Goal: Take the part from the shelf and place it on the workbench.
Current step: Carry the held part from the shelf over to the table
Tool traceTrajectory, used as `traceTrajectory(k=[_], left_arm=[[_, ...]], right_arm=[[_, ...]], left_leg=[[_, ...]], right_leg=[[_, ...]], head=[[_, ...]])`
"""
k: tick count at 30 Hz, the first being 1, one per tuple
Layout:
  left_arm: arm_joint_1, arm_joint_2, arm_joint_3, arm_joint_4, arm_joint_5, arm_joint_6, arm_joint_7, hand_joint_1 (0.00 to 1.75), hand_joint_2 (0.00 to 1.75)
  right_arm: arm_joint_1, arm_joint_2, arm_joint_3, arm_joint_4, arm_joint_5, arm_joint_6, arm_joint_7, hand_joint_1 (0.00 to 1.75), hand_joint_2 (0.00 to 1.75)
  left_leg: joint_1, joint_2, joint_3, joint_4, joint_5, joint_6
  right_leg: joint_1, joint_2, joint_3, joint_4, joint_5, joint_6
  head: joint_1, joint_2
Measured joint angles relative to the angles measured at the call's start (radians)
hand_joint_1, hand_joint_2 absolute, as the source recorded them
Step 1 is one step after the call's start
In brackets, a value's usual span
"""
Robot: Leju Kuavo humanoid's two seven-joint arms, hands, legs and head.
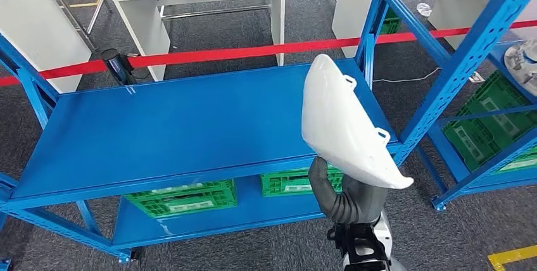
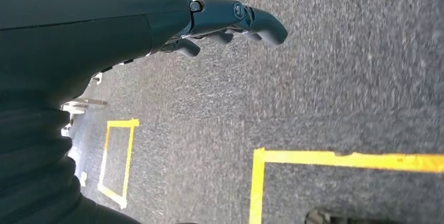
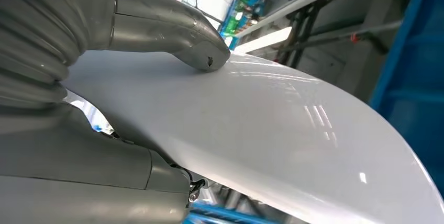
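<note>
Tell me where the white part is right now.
In the head view the white part is on the right, held up by the right hand over the right end of the blue shelf; the right wrist view shows the thumb pressing on it.

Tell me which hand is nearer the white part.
Right. The right hand grips the white part at its lower edge, thumb pressed on its surface; the left hand hangs over the carpet floor, holding nothing.
</note>
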State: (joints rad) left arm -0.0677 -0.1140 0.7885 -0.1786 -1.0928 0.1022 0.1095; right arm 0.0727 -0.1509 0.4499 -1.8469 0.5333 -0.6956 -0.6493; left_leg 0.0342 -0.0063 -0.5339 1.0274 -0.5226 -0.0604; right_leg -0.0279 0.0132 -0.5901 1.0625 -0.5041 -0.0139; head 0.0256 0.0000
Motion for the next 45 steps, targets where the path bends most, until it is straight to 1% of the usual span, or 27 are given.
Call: traceTrajectory(k=[2, 5, 6, 7, 8, 10, 12, 15, 16, 17, 20, 21, 22, 23, 25, 27, 28, 31, 33, 35, 36, 37, 39, 40, 42, 43, 45], left_arm=[[0.000, -0.004, 0.000, 0.001, -0.004, -0.001, -0.003, 0.00, 1.75], [-0.002, -0.006, -0.002, 0.001, -0.022, -0.007, 0.001, 0.00, 1.75], [-0.002, -0.006, -0.003, 0.001, -0.028, -0.009, 0.006, 0.00, 1.75], [-0.002, -0.006, -0.003, 0.001, -0.032, -0.011, 0.010, 0.00, 1.75], [-0.002, -0.006, -0.004, 0.001, -0.034, -0.012, 0.013, 0.00, 1.75], [-0.005, -0.006, -0.004, 0.001, -0.030, -0.011, 0.013, 0.00, 1.75], [-0.008, -0.007, -0.004, 0.000, -0.024, -0.010, 0.008, 0.00, 1.75], [-0.008, -0.012, -0.004, 0.000, -0.026, -0.009, 0.007, 0.00, 1.75], [-0.008, -0.014, -0.004, 0.000, -0.030, -0.009, 0.009, 0.00, 1.75], [-0.008, -0.015, -0.004, 0.000, -0.034, -0.008, 0.012, 0.00, 1.75], [-0.006, -0.016, -0.005, 0.000, -0.039, -0.007, 0.015, 0.00, 1.75], [-0.006, -0.017, -0.005, 0.000, -0.039, -0.006, 0.012, 0.00, 1.75], [-0.007, -0.017, -0.005, 0.000, -0.039, -0.006, 0.007, 0.00, 1.75], [-0.008, -0.017, -0.004, 0.000, -0.038, -0.007, 0.002, 0.00, 1.75], [-0.012, -0.018, -0.004, -0.001, -0.039, -0.007, -0.005, 0.00, 1.75], [-0.018, -0.018, -0.005, -0.001, -0.040, -0.008, -0.005, 0.00, 1.75], [-0.020, -0.018, -0.005, -0.002, -0.041, -0.009, -0.003, 0.00, 1.75], [-0.023, -0.017, -0.005, -0.002, -0.039, -0.011, -0.001, 0.00, 1.75], [-0.023, -0.016, -0.005, -0.002, -0.037, -0.016, -0.001, 0.00, 1.75], [-0.023, -0.017, -0.005, -0.001, -0.039, -0.021, 0.001, 0.00, 1.75], [-0.022, -0.017, -0.005, -0.001, -0.042, -0.022, 0.004, 0.00, 1.75], [-0.021, -0.017, -0.005, -0.001, -0.045, -0.023, 0.008, 0.00, 1.75], [-0.019, -0.015, -0.006, -0.002, -0.049, -0.024, 0.013, 0.00, 1.75], [-0.018, -0.013, -0.006, -0.002, -0.046, -0.024, 0.012, 0.00, 1.75], [-0.019, -0.010, -0.006, -0.002, -0.035, -0.022, 0.008, 0.00, 1.75], [-0.020, -0.008, -0.006, -0.003, -0.029, -0.021, 0.006, 0.00, 1.75], [-0.019, -0.004, -0.005, -0.003, -0.022, -0.021, 0.006, 0.00, 1.75]], right_arm=[[0.015, 0.012, 0.000, 0.001, -0.006, 0.000, 0.010, 1.75, 1.75], [0.042, 0.030, 0.000, 0.004, -0.013, 0.001, 0.005, 1.75, 1.75], [0.052, 0.034, 0.000, 0.005, -0.020, 0.002, 0.002, 1.75, 1.75], [0.062, 0.036, 0.000, 0.005, -0.029, 0.003, -0.001, 1.75, 1.75], [0.072, 0.037, 0.000, 0.005, -0.038, 0.004, -0.004, 1.75, 1.75], [0.086, 0.037, -0.002, 0.004, -0.052, 0.007, 0.001, 1.75, 1.75], [0.097, 0.038, -0.007, 0.004, -0.060, 0.012, 0.020, 1.75, 1.75], [0.115, 0.040, -0.013, 0.005, -0.061, 0.011, 0.029, 1.75, 1.75], [0.122, 0.040, -0.013, 0.005, -0.060, 0.007, 0.026, 1.75, 1.75], [0.130, 0.040, -0.014, 0.005, -0.062, 0.004, 0.024, 1.75, 1.75], [0.142, 0.040, -0.014, 0.006, -0.078, 0.010, 0.031, 1.75, 1.75], [0.144, 0.040, -0.014, 0.008, -0.081, 0.018, 0.040, 1.75, 1.75], [0.144, 0.040, -0.014, 0.011, -0.079, 0.026, 0.049, 1.75, 1.75], [0.145, 0.040, -0.014, 0.014, -0.073, 0.032, 0.056, 1.75, 1.75], [0.144, 0.041, -0.014, 0.019, -0.061, 0.035, 0.060, 1.75, 1.75], [0.141, 0.041, -0.014, 0.020, -0.066, 0.046, 0.061, 1.75, 1.75], [0.139, 0.042, -0.014, 0.021, -0.076, 0.056, 0.061, 1.75, 1.75], [0.127, 0.042, -0.014, 0.033, -0.104, 0.095, 0.063, 1.75, 1.75], [0.115, 0.043, -0.014, 0.049, -0.095, 0.111, 0.066, 1.75, 1.75], [0.108, 0.046, -0.014, 0.065, -0.069, 0.113, 0.072, 1.75, 1.75], [0.107, 0.047, -0.014, 0.071, -0.056, 0.111, 0.074, 1.75, 1.75], [0.107, 0.047, -0.014, 0.076, -0.050, 0.108, 0.076, 1.75, 1.75], [0.109, 0.048, -0.014, 0.079, -0.065, 0.105, 0.076, 1.75, 1.75], [0.109, 0.048, -0.014, 0.079, -0.082, 0.106, 0.075, 1.75, 1.75], [0.109, 0.048, -0.014, 0.081, -0.107, 0.108, 0.075, 1.75, 1.75], [0.107, 0.048, -0.014, 0.084, -0.108, 0.107, 0.077, 1.75, 1.75], [0.104, 0.048, -0.014, 0.091, -0.098, 0.105, 0.080, 1.75, 1.75]], left_leg=[[0.002, 0.001, -0.014, 0.037, -0.038, -0.005], [-0.005, 0.003, -0.066, 0.197, -0.153, 0.000], [-0.008, 0.003, -0.073, 0.235, -0.169, 0.004], [-0.012, 0.003, -0.066, 0.242, -0.165, 0.010], [-0.016, 0.002, -0.042, 0.215, -0.144, 0.018], [-0.028, 0.003, 0.038, 0.090, -0.095, 0.041], [-0.039, 0.004, 0.093, -0.008, -0.072, 0.050], [-0.044, 0.007, 0.089, -0.034, -0.049, 0.055], [-0.041, 0.009, 0.081, -0.038, -0.037, 0.062], [-0.038, 0.012, 0.071, -0.043, -0.024, 0.069], [-0.034, 0.020, 0.030, -0.042, 0.010, 0.080], [-0.033, 0.022, 0.016, -0.038, 0.020, 0.078], [-0.033, 0.023, 0.000, -0.032, 0.029, 0.075], [-0.031, 0.024, -0.017, -0.025, 0.038, 0.072], [-0.028, 0.025, -0.050, -0.005, 0.049, 0.063], [-0.027, 0.023, -0.073, 0.013, 0.059, 0.051], [-0.028, 0.022, -0.078, 0.017, 0.065, 0.044], [-0.025, 0.020, -0.087, 0.019, 0.076, 0.023], [-0.023, 0.015, -0.106, 0.066, 0.014, 0.013], [-0.022, 0.012, -0.129, 0.170, -0.083, 0.007], [-0.022, 0.011, -0.134, 0.223, -0.108, 0.005], [-0.022, 0.011, -0.129, 0.258, -0.108, 0.004], [-0.022, 0.011, -0.080, 0.239, -0.057, 0.009], [-0.023, 0.010, -0.034, 0.183, -0.034, 0.014], [-0.028, 0.007, 0.066, 0.039, -0.039, 0.025], [-0.032, 0.005, 0.096, -0.012, -0.051, 0.031], [-0.037, 0.004, 0.100, -0.044, -0.051, 0.045]], right_leg=[[0.001, -0.002, -0.008, -0.004, 0.011, -0.019], [0.011, -0.006, -0.027, -0.007, 0.028, -0.035], [0.016, -0.007, -0.035, -0.007, 0.034, -0.038], [0.021, -0.007, -0.043, -0.006, 0.040, -0.040], [0.026, -0.008, -0.050, -0.006, 0.046, -0.041], [0.034, -0.007, -0.063, -0.005, 0.059, -0.040], [0.035, -0.008, -0.068, -0.008, 0.074, -0.033], [0.030, -0.010, -0.067, -0.018, 0.097, -0.016], [0.029, -0.009, -0.072, -0.015, 0.089, -0.010], [0.029, -0.008, -0.080, 0.005, 0.059, -0.004], [0.022, -0.008, -0.117, 0.158, -0.082, 0.013], [0.020, -0.008, -0.122, 0.209, -0.100, 0.018], [0.018, -0.009, -0.116, 0.239, -0.096, 0.021], [0.015, -0.009, -0.096, 0.238, -0.073, 0.025], [0.011, -0.010, -0.011, 0.138, -0.033, 0.029], [0.013, -0.008, 0.070, 0.017, -0.044, 0.022], [0.016, -0.007, 0.086, -0.015, -0.057, 0.015], [0.019, -0.009, 0.072, -0.026, -0.041, -0.014], [0.016, -0.012, 0.049, -0.032, -0.017, -0.032], [0.018, -0.013, 0.021, -0.031, 0.006, -0.040], [0.019, -0.013, 0.005, -0.030, 0.018, -0.040], [0.021, -0.013, -0.012, -0.028, 0.030, -0.040], [0.023, -0.014, -0.043, -0.025, 0.055, -0.036], [0.023, -0.014, -0.056, -0.024, 0.067, -0.034], [0.025, -0.014, -0.071, -0.024, 0.089, -0.025], [0.024, -0.015, -0.074, -0.026, 0.100, -0.019], [0.022, -0.016, -0.074, -0.037, 0.124, -0.005]], head=[[-0.001, 0.000], [-0.002, 0.000], [-0.002, 0.000], [-0.002, 0.000], [-0.002, 0.000], [-0.001, 0.000], [-0.001, 0.000], [-0.002, 0.000], [-0.001, 0.000], [0.000, 0.000], [0.004, 0.000], [0.004, 0.000], [0.004, 0.000], [0.004, 0.000], [0.004, 0.000], [0.005, 0.000], [0.005, 0.000], [0.006, 0.000], [0.004, 0.000], [0.001, 0.000], [0.001, 0.000], [0.001, 0.000], [0.001, 0.000], [0.001, 0.000], [0.002, 0.000], [0.001, 0.000], [-0.003, 0.000]])
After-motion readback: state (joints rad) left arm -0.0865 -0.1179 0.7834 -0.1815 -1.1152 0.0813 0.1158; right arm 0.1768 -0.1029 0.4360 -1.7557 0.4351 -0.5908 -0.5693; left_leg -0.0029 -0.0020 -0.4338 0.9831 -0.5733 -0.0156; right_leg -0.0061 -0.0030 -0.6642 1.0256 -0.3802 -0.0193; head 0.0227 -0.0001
